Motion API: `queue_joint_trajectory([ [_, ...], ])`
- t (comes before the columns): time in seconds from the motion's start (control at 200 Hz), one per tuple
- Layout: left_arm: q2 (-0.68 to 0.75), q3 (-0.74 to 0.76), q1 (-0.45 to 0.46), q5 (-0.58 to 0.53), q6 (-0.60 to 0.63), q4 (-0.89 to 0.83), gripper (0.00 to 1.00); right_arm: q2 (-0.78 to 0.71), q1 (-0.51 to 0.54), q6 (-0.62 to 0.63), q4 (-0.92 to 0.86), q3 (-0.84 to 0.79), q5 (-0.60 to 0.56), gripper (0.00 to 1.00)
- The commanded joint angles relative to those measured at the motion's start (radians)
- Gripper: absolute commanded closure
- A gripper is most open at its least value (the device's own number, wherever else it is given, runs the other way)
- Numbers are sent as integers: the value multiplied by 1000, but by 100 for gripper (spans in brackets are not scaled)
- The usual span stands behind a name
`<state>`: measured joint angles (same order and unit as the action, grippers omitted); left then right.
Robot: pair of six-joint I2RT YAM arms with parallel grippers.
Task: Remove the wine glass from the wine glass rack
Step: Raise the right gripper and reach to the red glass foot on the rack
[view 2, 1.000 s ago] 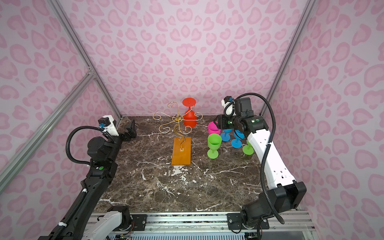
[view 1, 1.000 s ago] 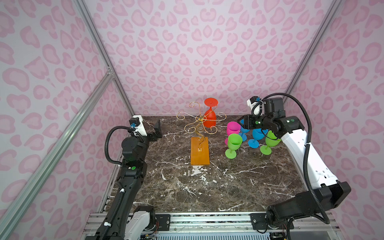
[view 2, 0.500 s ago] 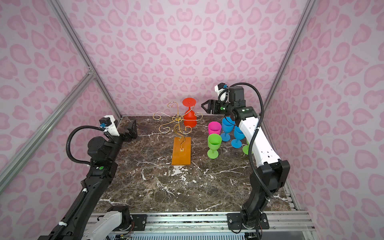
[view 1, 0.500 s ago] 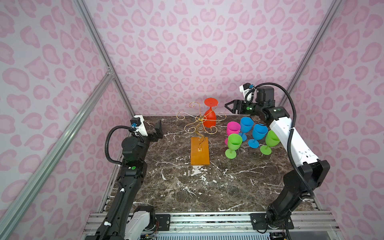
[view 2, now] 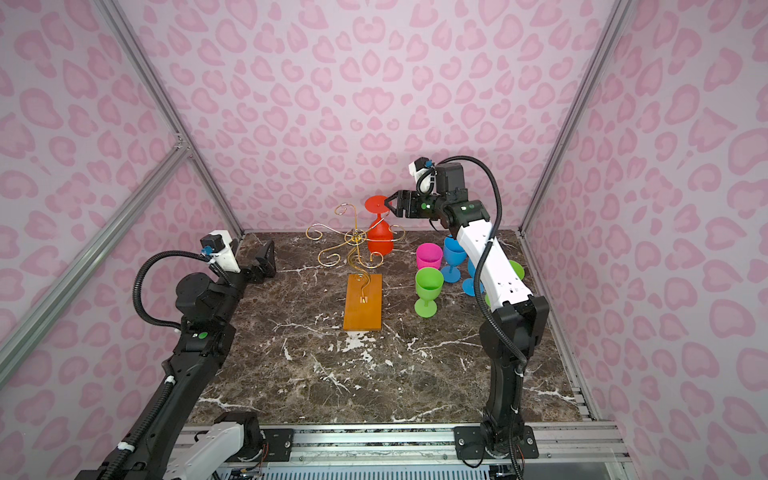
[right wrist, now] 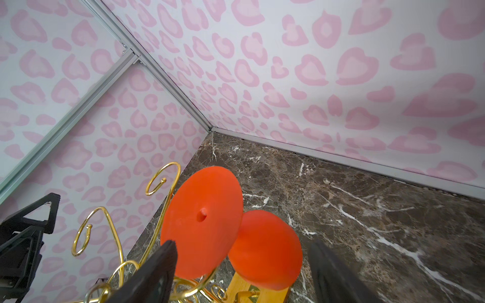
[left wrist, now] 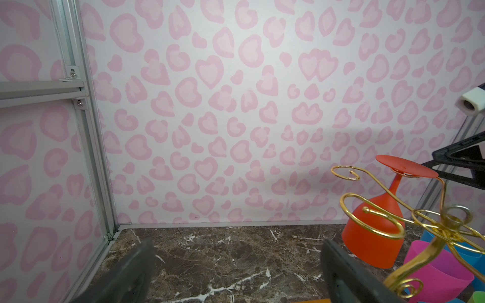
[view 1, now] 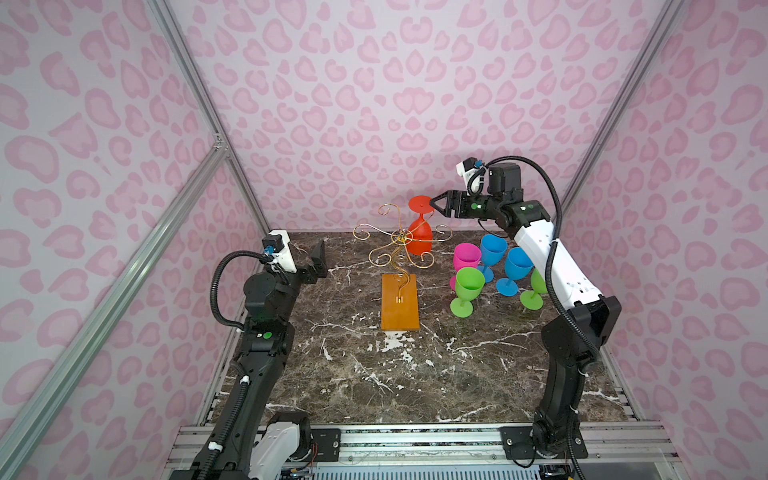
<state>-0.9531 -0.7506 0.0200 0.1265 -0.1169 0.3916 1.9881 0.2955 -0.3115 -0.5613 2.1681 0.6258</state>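
The left fingers (left wrist: 126,278) are blurred and cut off in their wrist view.

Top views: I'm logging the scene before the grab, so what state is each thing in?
Wine glass rack: upright, one glass hung, other arms empty.
Red wine glass: hanging upside down from it.
Right gripper: open, at the red glass's foot.
Left gripper: open, empty.
Pink glass, blue glasses, green glasses: upright on the table.
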Motion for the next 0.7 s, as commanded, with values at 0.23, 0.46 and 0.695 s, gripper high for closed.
queue_joint_trajectory([
  [0.23,-1,-18,0,19,-9,22,1,108,25,-7,-56,132,11,29],
  [0.46,-1,-19,-1,27,-13,22,1,123,28,-11,-57,148,19,44],
  [0.695,-3,-20,0,32,-16,22,1,124,28,-6,-68,148,17,54],
])
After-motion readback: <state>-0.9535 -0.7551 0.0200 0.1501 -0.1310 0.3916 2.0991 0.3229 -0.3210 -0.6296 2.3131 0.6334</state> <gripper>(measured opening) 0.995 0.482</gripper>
